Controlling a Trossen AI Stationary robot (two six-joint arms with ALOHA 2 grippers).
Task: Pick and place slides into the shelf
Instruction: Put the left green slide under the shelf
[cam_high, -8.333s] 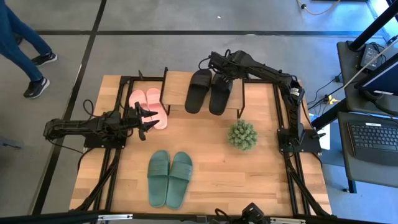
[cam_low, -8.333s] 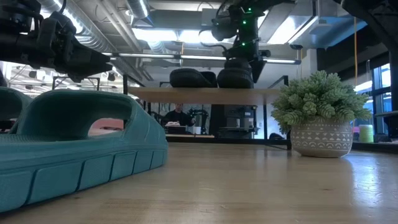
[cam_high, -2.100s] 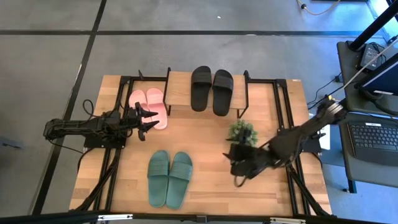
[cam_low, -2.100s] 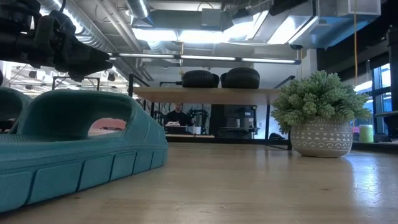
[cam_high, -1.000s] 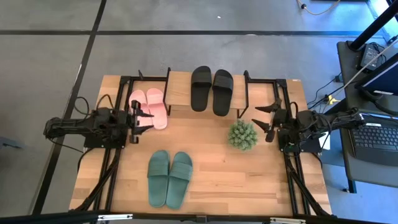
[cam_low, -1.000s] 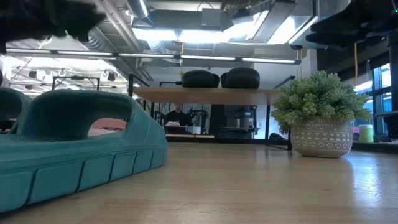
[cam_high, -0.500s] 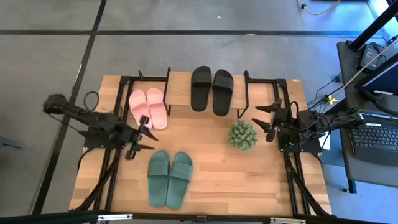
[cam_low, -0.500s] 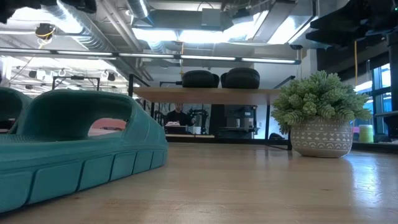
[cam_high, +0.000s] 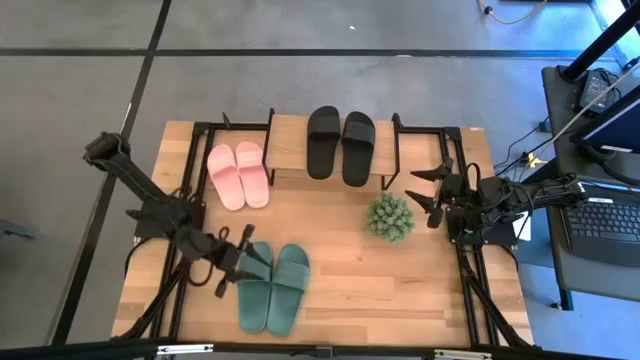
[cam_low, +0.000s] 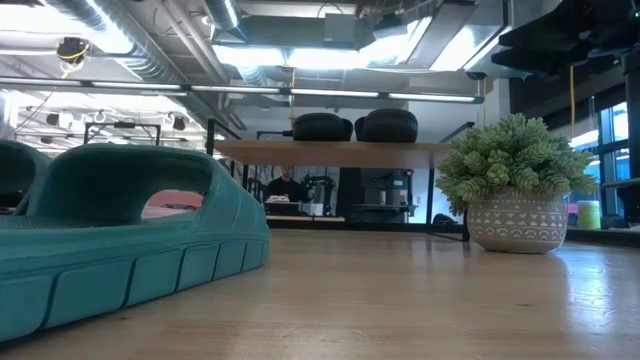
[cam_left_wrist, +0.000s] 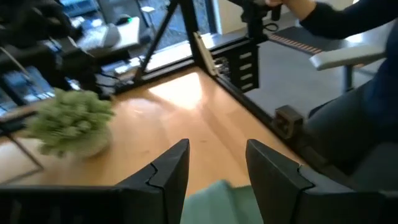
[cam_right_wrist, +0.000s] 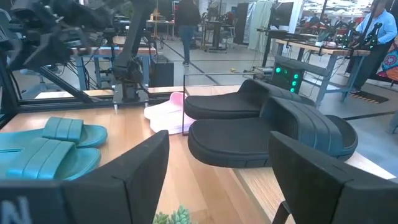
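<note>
We've got one slide pair (cam_high: 340, 145) on the shelf (cam_high: 286, 142), another pair (cam_high: 238, 175) left of it, the third (cam_high: 274, 287) nearer us, plant (cam_high: 389, 217) right.

The black slides (cam_high: 340, 143) sit side by side, flat, on the light wooden shelf (cam_high: 288, 146), well apart from the left gripper (cam_high: 232, 268), whose spread fingers hover over the dark green slides (cam_high: 273, 286) lying flat on the table. The pink slides (cam_high: 238, 175) lie flat beside the shelf, to its left.

Grey concrete floor (cam_high: 300, 80), black floor lines, exposed ceiling ducts (cam_low: 190, 55), fluorescent lights.
</note>
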